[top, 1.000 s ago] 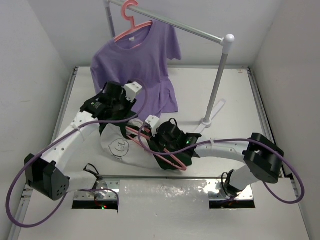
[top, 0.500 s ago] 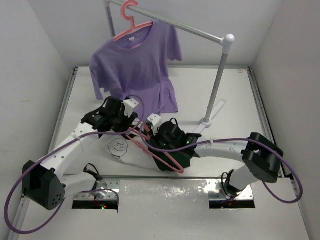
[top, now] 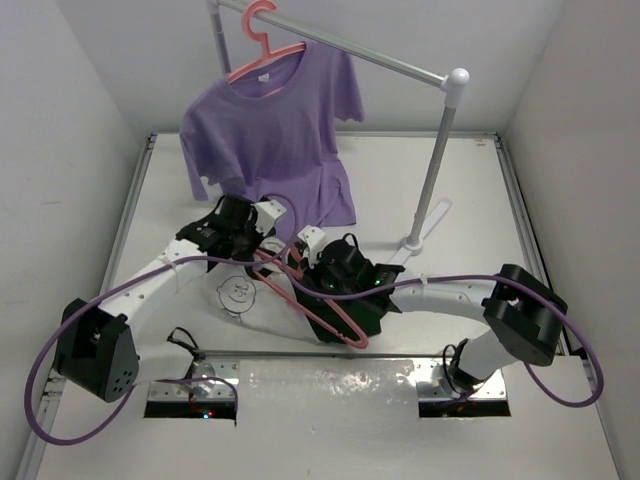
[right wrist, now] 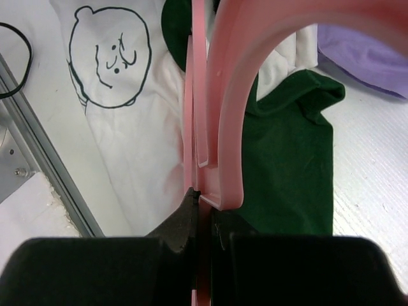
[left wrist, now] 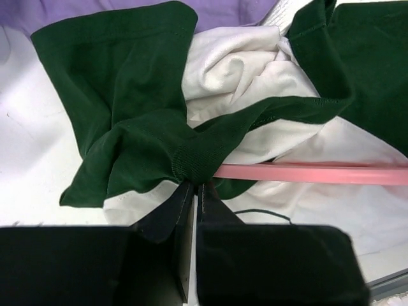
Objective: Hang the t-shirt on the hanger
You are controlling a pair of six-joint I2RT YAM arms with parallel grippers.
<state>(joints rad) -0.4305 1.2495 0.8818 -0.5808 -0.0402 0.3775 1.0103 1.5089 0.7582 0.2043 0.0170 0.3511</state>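
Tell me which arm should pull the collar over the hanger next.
Left, probably: left pincer pinches the t-shirt collar beside the hanger; right pincer is busy gripping that hanger.

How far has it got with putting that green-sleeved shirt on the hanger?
Partway. Done: the right gripper clamps the hanger, and the left gripper pinches the t-shirt by its green edge. In hand: one hanger arm reaches that edge; whether it is inside is unclear. Left: the shirt lies crumpled on the table, not draped over the hanger.
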